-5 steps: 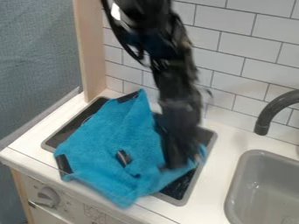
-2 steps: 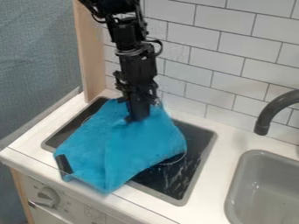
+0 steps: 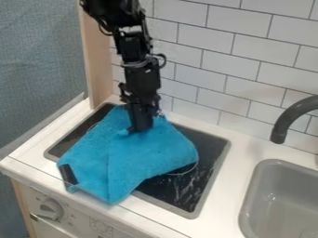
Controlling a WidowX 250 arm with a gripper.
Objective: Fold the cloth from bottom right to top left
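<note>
The gripper [image 3: 140, 128] hangs down over the back part of the stove, shut on the blue cloth [image 3: 140, 155] near its upper edge. A small tuft of cloth pokes out just left of the fingertips. The cloth lies folded over on the dark stove top, covering its left and middle. Its front corner hangs over the counter's front edge, and a black patch shows at its lower left corner. What lies beneath the folded layer is hidden.
The dark stove top [image 3: 195, 190] is bare at its right side. A grey sink [image 3: 279, 200] with a dark faucet [image 3: 288, 120] stands at the right. A wooden post [image 3: 99, 56] rises behind left, beside the tiled wall. A knob [image 3: 51, 209] is on the front.
The gripper has moved from the cloth's lower right to its upper part, carrying the right side of the cloth up and leftward. More of the stove's right side is uncovered.
</note>
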